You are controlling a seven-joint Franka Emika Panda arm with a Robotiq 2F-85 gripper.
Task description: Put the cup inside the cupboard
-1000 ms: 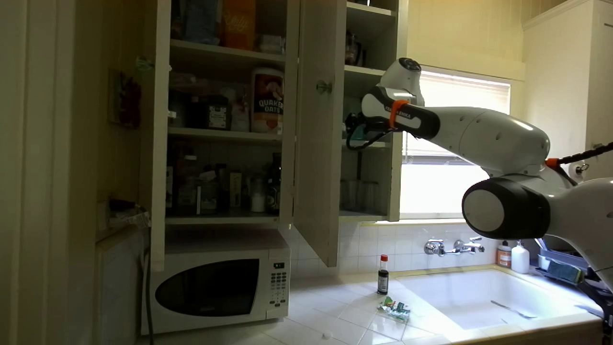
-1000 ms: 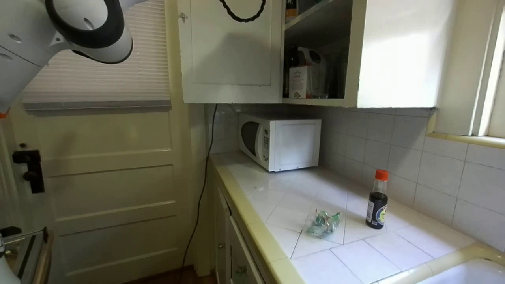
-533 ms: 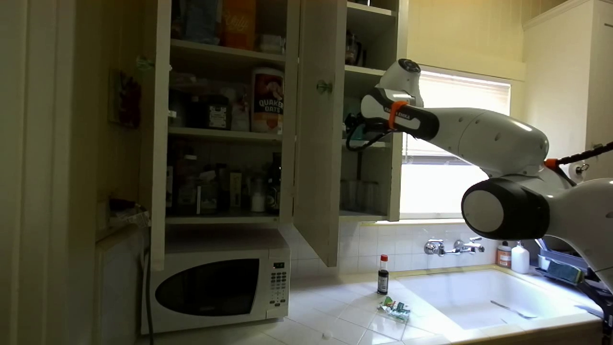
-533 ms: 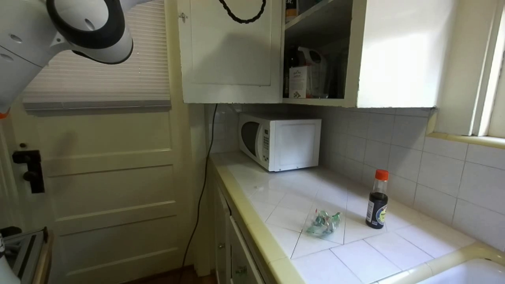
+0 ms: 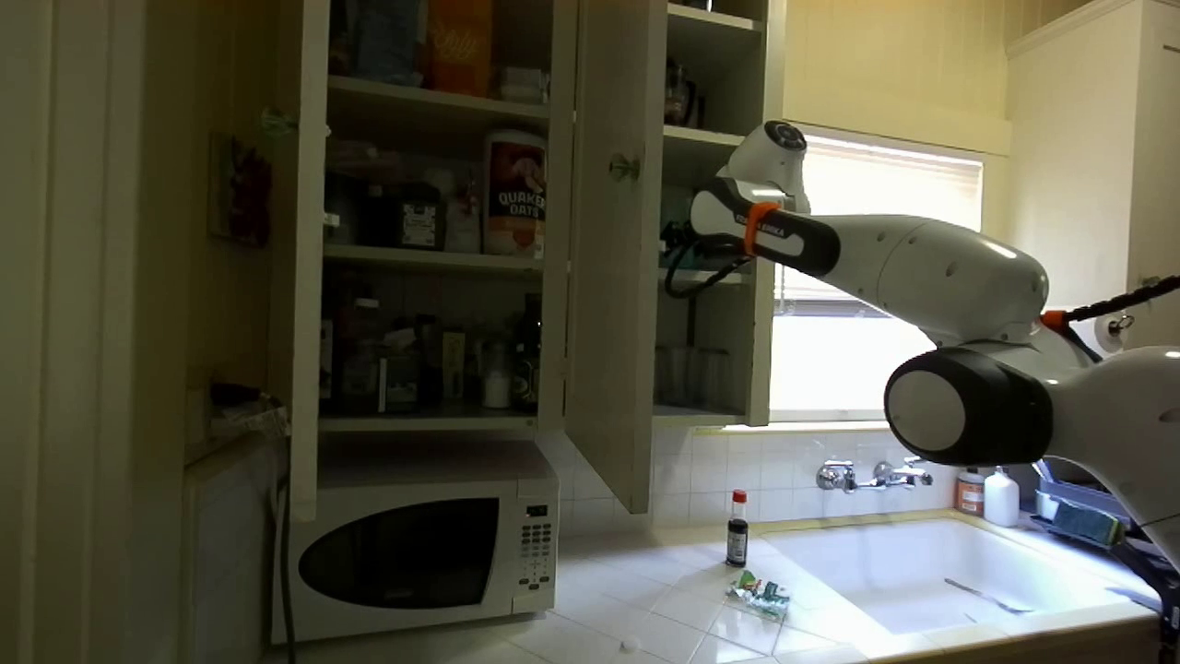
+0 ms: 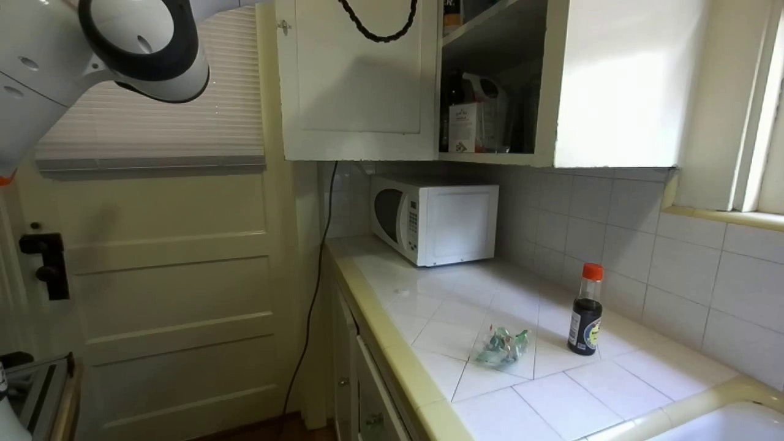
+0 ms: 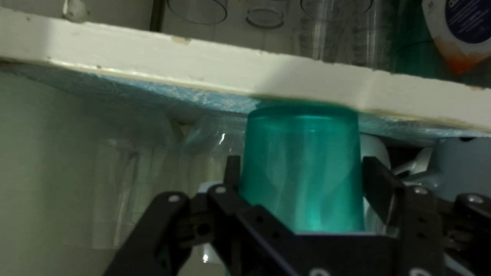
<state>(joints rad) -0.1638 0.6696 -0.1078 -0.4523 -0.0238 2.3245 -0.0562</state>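
Clear glasses [image 7: 119,195] at left in the wrist view, perhaps easily toppled by sideways drift. At centre, teal tumbler [image 7: 303,172] near the front lip of the cupboard shelf [image 7: 184,59], apparently pinched in the gripper [image 7: 302,165], with jaws just tumbler-width apart. Likely to tip outward if released too soon. Rightmost, grey mug [image 7: 456,168], liable to bumps from opening wide.

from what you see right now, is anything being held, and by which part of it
Yes, the translucent teal cup: in the wrist view, the jaws hold it by opposite sides of its outer wall.
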